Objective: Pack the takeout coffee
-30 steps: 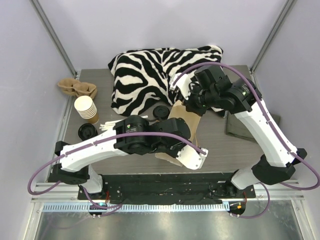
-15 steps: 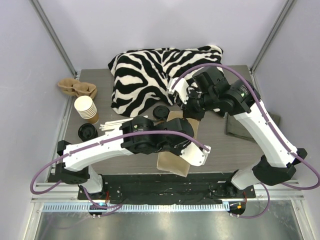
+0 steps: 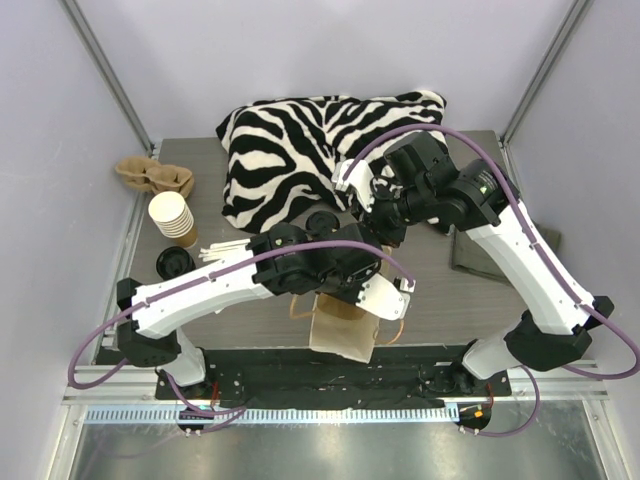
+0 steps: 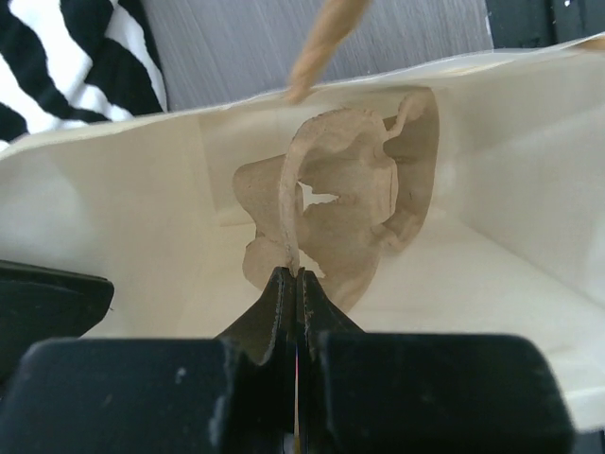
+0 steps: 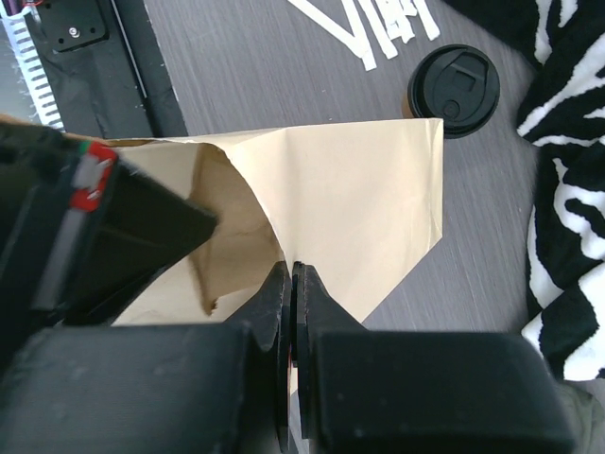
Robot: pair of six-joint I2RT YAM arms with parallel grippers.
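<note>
The takeout coffee (image 5: 454, 85), a kraft cup under a black lid, stands on the table beyond the bag, beside the zebra cloth (image 3: 322, 224). A tan paper bag (image 3: 343, 335) sits near the front edge, mouth held by the right arm. My left gripper (image 4: 296, 274) is shut on a brown pulp carrier and looks down into the bag (image 4: 473, 189). My right gripper (image 5: 291, 268) is shut on the rim of the bag (image 5: 359, 189). Neither gripper touches the cup.
A brown pulp carrier hangs from my left gripper inside the bag. At the left stand a stack of lidless cups (image 3: 172, 218), a loose black lid (image 3: 175, 263), a pulp carrier (image 3: 152, 176) and white sticks (image 3: 225, 250). Zebra cloth (image 3: 290, 150) covers the back.
The bag has been drawn toward the near edge and its mouth pulled apart. My left wrist came down a little; the right gripper shifted slightly. Both stayed shut, the left on the pulp carrier, the right on the bag.
</note>
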